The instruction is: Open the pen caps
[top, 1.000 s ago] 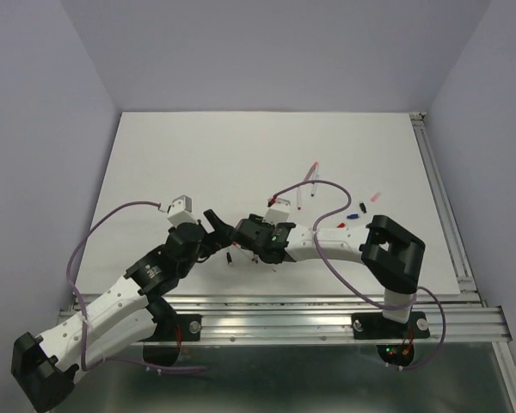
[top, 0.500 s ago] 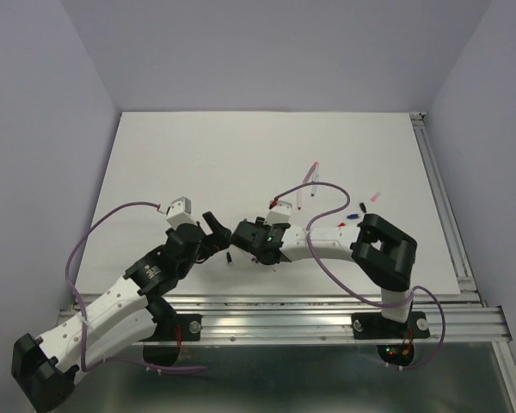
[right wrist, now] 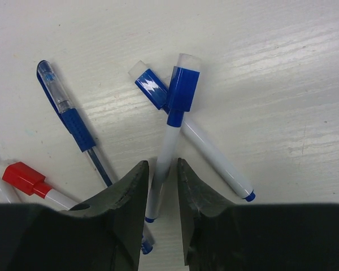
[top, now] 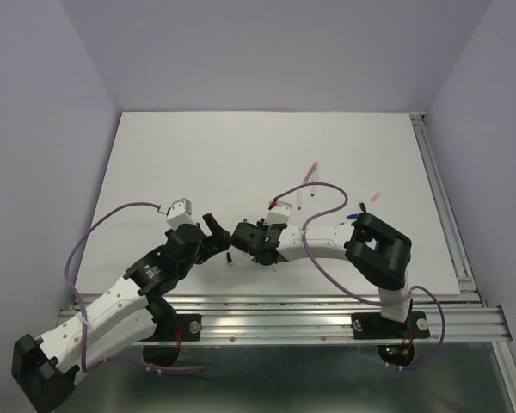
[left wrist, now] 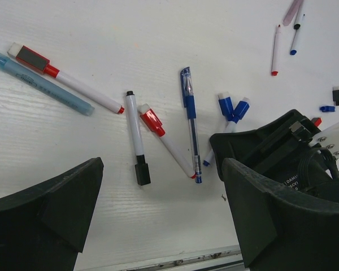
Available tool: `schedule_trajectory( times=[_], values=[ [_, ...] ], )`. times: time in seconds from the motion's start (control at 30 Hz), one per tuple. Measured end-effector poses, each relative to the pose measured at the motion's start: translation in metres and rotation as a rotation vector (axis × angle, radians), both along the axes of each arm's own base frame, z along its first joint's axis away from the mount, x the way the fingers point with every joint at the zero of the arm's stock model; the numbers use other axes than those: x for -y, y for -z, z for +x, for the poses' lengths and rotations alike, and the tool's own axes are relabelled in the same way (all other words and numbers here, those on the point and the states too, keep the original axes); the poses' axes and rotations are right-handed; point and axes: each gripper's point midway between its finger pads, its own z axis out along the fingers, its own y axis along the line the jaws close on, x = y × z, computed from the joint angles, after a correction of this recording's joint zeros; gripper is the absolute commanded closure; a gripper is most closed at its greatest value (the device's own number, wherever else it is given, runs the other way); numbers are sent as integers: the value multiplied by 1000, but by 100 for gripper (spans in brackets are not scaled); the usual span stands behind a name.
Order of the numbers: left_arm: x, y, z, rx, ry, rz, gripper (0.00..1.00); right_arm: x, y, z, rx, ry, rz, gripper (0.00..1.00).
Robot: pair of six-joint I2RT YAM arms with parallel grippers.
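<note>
– On the white table (top: 241, 155), seen from above, the left gripper (top: 217, 237) and the right gripper (top: 239, 237) meet over the pens (top: 230, 256). Why?
– I think one holds a pen so the other can pull.
– And the left camera?
– The left gripper is spread wide and holds nothing. Under it lie pens with a black cap (left wrist: 142, 174) and a red cap (left wrist: 152, 119).
– The right camera?
– Its fingers (right wrist: 127, 192) sit close on each side of a white pen (right wrist: 168, 148) with a blue cap (right wrist: 182, 90). I can't tell if they squeeze it.

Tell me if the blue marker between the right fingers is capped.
Capped: the blue cap sits on the marker, beyond the right fingers.
</note>
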Motion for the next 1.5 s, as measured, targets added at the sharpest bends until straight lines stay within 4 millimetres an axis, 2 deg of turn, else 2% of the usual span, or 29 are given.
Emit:
schedule_trajectory(
  times=[0.33,0.57,0.7,0.83,0.93,1.07,1.2,1.23,1.27,1.3,1.33,1.4,1.5],
  values=[
    [3,-1,-1,-2,8,-14,1,1,-1,1,6,-27,-22,86],
    [16,-8,1,9,43,-64,1,5,-12,1,28,-81,-27,88],
    [28,-14,3,19,80,-101,1,6,-34,-2,66,-150,21,89],
    [40,-15,5,13,116,-126,1,3,-52,-19,90,-323,127,94],
    [50,-17,6,3,147,-143,1,-11,-70,-41,110,-506,269,95],
    [63,-23,9,5,181,-175,4,-29,-93,-59,166,-665,412,96],
    [71,-26,11,7,202,-205,15,-48,-113,-67,204,-759,499,96],
    [73,-27,11,9,206,-212,26,-51,-117,-68,211,-772,511,96],
    [75,-27,12,9,208,-219,33,-53,-121,-69,221,-784,527,96],
    [76,-27,12,9,212,-222,47,-56,-124,-70,229,-794,540,96],
    [78,-27,12,6,215,-226,54,-58,-127,-70,236,-804,551,96],
    [79,-25,12,-1,215,-229,69,-60,-131,-71,245,-814,565,96],
    [80,-24,13,-10,215,-233,81,-62,-132,-72,246,-822,574,96]
  ],
)
